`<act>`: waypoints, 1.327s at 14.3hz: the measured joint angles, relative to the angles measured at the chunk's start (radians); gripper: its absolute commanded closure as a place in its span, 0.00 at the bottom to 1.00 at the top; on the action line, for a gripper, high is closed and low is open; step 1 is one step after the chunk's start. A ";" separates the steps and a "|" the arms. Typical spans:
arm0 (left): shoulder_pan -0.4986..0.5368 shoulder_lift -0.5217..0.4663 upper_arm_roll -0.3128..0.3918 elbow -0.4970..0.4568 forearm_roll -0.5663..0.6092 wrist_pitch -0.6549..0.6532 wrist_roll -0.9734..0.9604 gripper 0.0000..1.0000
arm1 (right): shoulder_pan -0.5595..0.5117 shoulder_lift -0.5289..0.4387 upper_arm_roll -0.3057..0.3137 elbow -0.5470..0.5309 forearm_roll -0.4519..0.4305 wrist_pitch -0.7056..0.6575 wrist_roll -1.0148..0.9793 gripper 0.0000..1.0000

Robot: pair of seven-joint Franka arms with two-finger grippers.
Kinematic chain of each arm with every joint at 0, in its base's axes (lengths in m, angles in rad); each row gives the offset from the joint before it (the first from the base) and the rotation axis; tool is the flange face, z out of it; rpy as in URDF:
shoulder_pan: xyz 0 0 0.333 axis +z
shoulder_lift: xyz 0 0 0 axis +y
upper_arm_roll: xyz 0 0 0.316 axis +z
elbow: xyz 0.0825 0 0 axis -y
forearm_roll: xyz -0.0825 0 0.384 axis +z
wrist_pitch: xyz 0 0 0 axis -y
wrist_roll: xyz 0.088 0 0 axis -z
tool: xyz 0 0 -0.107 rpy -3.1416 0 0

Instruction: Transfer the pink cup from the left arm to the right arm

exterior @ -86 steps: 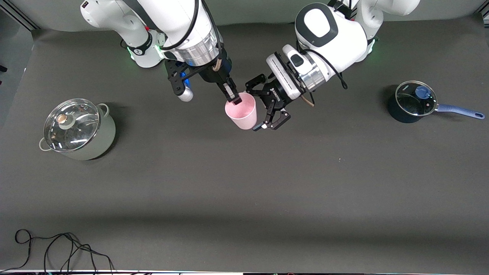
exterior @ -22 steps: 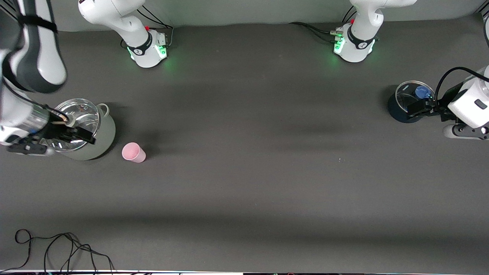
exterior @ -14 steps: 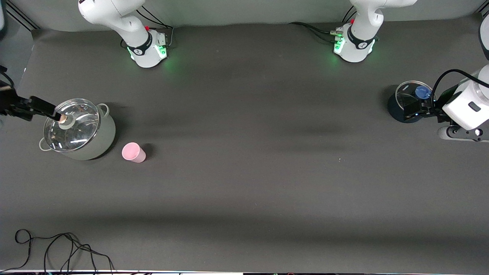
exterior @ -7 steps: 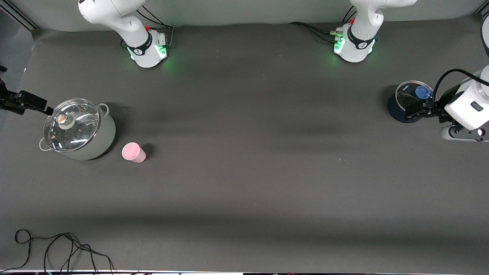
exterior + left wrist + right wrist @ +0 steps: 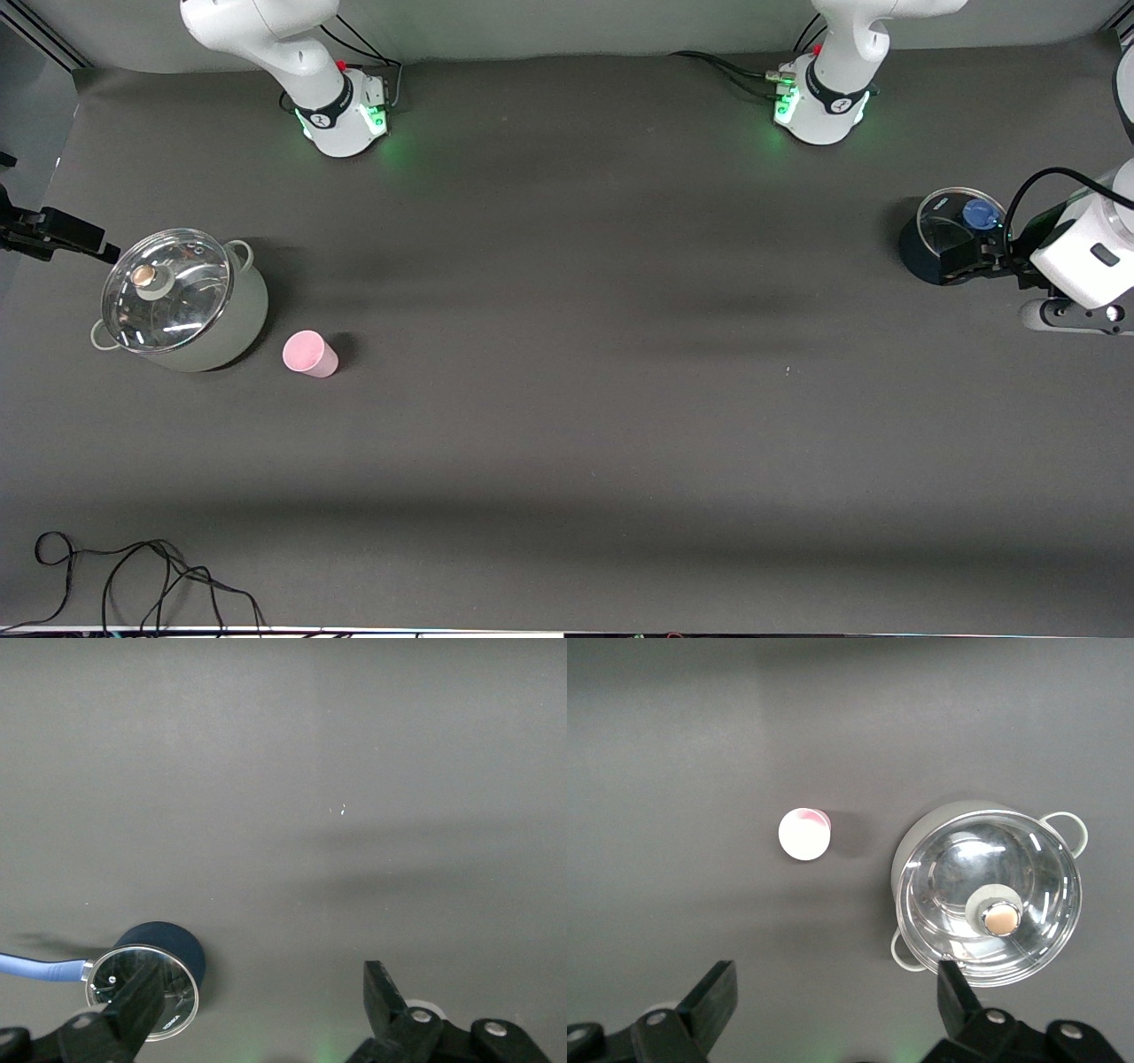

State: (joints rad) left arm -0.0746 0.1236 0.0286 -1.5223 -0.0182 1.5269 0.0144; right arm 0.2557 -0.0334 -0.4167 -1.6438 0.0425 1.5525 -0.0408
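The pink cup (image 5: pixel 310 354) stands upright on the table, free of both grippers, beside the grey lidded pot (image 5: pixel 182 301) and a little nearer to the front camera. It also shows in the right wrist view (image 5: pixel 804 833), beside the pot (image 5: pixel 988 904). My right gripper (image 5: pixel 75 241) is open and empty, up at the right arm's end of the table, just off the pot's rim. Its fingers are spread wide in the right wrist view (image 5: pixel 833 1001). My left gripper (image 5: pixel 967 262) is open and empty over the dark-blue saucepan (image 5: pixel 939 239), with fingers spread in the left wrist view (image 5: pixel 263 997).
The saucepan (image 5: pixel 146 979) has a glass lid and a blue handle (image 5: pixel 40 967). A tangle of black cable (image 5: pixel 133 576) lies at the near corner on the right arm's end. The arm bases (image 5: pixel 341 115) (image 5: pixel 819 106) stand along the back edge.
Six seconds ago the right gripper held the cup in the air beside the left gripper. Now the cup stands by the pot. The right gripper has moved clear of the pot's lid.
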 measured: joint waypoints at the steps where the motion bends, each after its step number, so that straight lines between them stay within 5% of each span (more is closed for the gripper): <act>1: 0.000 0.000 0.000 0.002 0.000 0.000 0.000 0.00 | -0.056 -0.001 0.056 0.000 0.000 0.000 0.000 0.00; 3: 0.000 0.000 0.000 0.002 0.000 0.000 0.000 0.00 | -0.141 -0.002 0.146 0.003 0.000 0.000 0.000 0.00; 10: 0.000 0.000 0.001 0.003 0.000 0.000 0.000 0.00 | -0.275 -0.014 0.294 0.009 0.000 0.001 0.000 0.00; 19: 0.000 0.000 0.001 0.003 0.000 0.000 0.000 0.00 | -0.333 -0.034 0.401 -0.047 0.000 0.040 0.000 0.00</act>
State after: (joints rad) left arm -0.0746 0.1238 0.0297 -1.5193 -0.0179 1.5271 0.0144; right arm -0.0768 -0.0676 -0.0158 -1.6911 0.0425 1.5923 -0.0409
